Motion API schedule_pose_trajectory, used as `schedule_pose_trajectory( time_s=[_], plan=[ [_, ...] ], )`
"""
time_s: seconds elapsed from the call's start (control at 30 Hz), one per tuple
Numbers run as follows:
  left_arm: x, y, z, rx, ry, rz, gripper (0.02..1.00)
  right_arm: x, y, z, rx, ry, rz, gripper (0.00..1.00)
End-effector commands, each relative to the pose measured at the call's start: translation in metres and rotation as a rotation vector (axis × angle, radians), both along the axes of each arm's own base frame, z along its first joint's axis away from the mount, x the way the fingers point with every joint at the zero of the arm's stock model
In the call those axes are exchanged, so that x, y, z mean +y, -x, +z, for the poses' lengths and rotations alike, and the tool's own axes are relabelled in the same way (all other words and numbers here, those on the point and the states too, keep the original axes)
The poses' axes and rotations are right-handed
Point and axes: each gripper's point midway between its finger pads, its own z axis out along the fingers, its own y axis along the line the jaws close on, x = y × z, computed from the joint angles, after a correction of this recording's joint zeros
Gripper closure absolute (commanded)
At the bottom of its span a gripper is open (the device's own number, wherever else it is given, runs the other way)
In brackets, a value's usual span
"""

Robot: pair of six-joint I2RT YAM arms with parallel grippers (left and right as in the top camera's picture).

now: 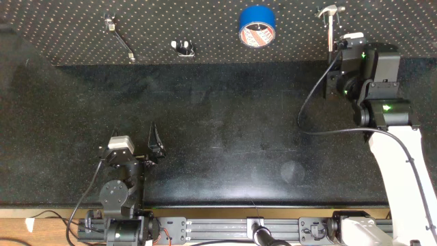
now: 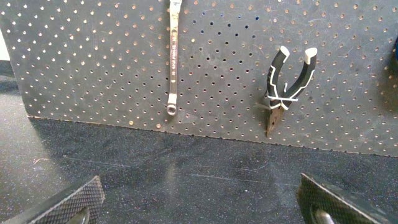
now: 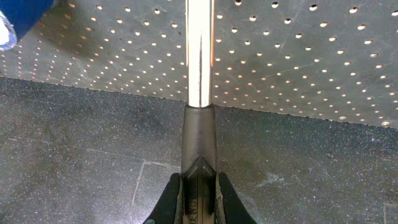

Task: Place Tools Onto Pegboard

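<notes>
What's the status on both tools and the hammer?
Right tool shut on hammer handle, hammer upright against pegboard. Left tool open, low over table. Wrench, pliers, tape already hung; nothing blocking.

In the right wrist view you lose the hammer [image 3: 199,56] at both ends. Its head is cut off by one edge, and the butt of its grip by the opposite edge, between the fingers of the right gripper [image 3: 198,199]. The blue tape roll [image 3: 22,18] there is only a cut-off corner. From above, the wrist housing [image 1: 372,65] covers the hammer's lower handle. In the left wrist view the wrench [image 2: 174,56] runs past the edge, and whatever peg holds the pliers [image 2: 287,84] is too small to tell.
</notes>
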Motion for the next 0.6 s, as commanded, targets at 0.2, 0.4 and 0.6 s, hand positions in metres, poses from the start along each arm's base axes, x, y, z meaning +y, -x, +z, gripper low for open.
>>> schedule_pose_trajectory(
  time_s=[0.2,0.4,0.6],
  plan=[
    [0.000,0.000,-0.001,0.004,-0.012,-0.002,0.023,0.001,-0.001,-0.026,0.087,-0.007,-0.006,0.730],
    [0.000,0.000,-0.002,0.004,-0.012,-0.001,0.020,0.001,-0.001,-0.030,0.098,-0.008,-0.006,0.117],
    [0.000,0.000,-0.002,0.004,-0.012,-0.002,0.023,0.000,0.000,-0.031,0.102,0.004,0.000,0.016]
  ],
)
